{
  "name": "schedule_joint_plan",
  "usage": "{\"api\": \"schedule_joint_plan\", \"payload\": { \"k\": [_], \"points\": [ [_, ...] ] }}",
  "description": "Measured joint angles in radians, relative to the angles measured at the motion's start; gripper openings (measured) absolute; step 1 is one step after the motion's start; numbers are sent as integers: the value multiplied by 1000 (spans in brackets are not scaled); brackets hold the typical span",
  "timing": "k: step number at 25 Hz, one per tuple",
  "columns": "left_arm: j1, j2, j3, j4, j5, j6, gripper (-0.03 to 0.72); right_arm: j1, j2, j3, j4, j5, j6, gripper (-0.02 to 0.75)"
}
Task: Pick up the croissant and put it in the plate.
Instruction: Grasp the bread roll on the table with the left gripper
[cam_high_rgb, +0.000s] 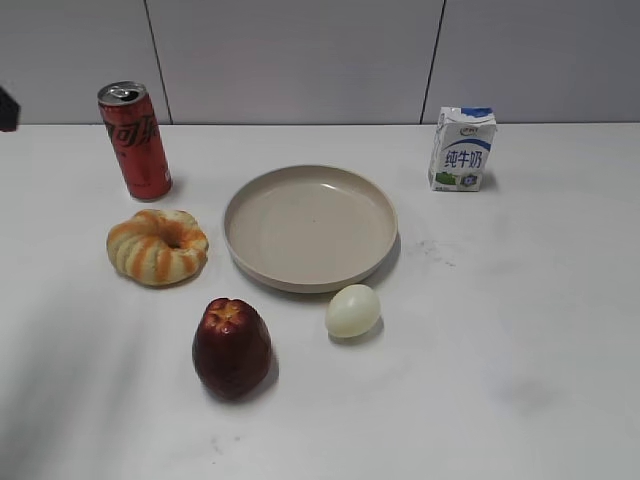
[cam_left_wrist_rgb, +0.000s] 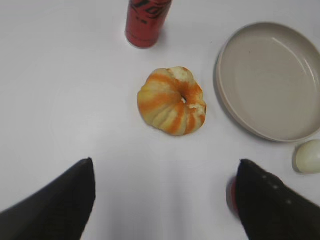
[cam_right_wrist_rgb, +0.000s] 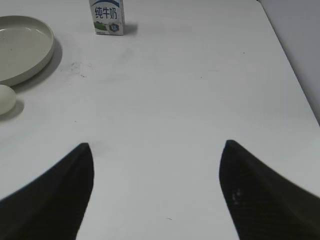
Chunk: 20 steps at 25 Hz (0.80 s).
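Hovering with jaws spread wide, the left gripper is lining up on the croissant, lying on the table just left of the plate; next, descending to grasp it. The right gripper is idling, jaws apart.

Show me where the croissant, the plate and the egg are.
croissant (cam_high_rgb: 158, 247): exterior view, striped top near its hole.
plate (cam_high_rgb: 311, 224): exterior view, bare inner floor.
egg (cam_high_rgb: 352, 310): exterior view, middle of shell.

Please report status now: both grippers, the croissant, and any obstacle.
Left gripper open, above table, croissant ahead of it. Right gripper open, holding nothing. Croissant on table left of plate, untouched. Path to plate clear.
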<state>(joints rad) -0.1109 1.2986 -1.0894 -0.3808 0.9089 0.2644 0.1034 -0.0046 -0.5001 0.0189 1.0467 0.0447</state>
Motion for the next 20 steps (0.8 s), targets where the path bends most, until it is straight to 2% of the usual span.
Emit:
{"api": "schedule_joint_plan", "payload": {
  "k": [4, 7, 12, 20],
  "points": [
    [-98, 206, -63, 55, -48, 4, 655, 0, 0, 0, 0, 0, 0, 593],
    [-132, 351, -101, 71, -87, 6, 655, 0, 0, 0, 0, 0, 0, 593],
    [-134, 548, -169, 80, -141, 7, 655, 0, 0, 0, 0, 0, 0, 593],
    [-134, 711, -218, 80, -212, 7, 627, 0, 0, 0, 0, 0, 0, 593]
  ]
}}
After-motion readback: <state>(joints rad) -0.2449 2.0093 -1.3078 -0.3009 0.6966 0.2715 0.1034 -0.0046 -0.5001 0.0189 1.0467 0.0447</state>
